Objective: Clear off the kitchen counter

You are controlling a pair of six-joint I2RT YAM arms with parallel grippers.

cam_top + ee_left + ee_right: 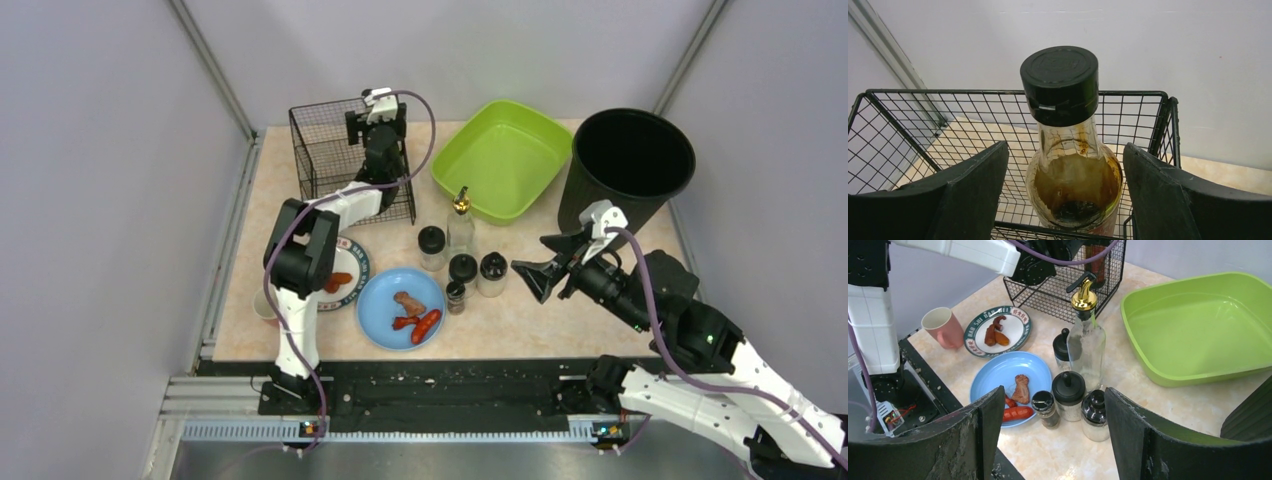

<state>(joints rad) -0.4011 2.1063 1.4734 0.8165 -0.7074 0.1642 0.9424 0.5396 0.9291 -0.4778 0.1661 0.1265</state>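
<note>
The kitchen counter [520, 330], beige w/ faint marbling, fills the middle of the cell, w/ everything standing on it. Far right: tall black bin [625, 165]. Left of the bin: green basin [500, 155]. Far left: black wire basket [330, 150].

Left gripper [1065, 147] is up at the basket, fingers apart either side of a black-capped sauce bottle [1073, 175] that stands upright inside the basket. There is a gap on the left side; on the right side the finger is v. close to the glass, contact can't be told.

Right gripper [1054, 390] hangs above the counter's near right part, jaws wide apart, holding nothing and aimed at the jar cluster.

Blue plate [385, 300] sits near centre w/ sausages [1017, 413] and a brown meat piece [1021, 388]. White plate w/ green lettered rim [1020, 320] sits left of it, w/ more sausage bits. Pink cup [943, 327] is left of that plate, near the left arm's base.

Clear pump bottle w/ gold top [1085, 347] stands between the basin and the blue plate. Three black-lidded glass jars [1068, 395] and one small spice jar [1044, 407] cluster around it.
</note>
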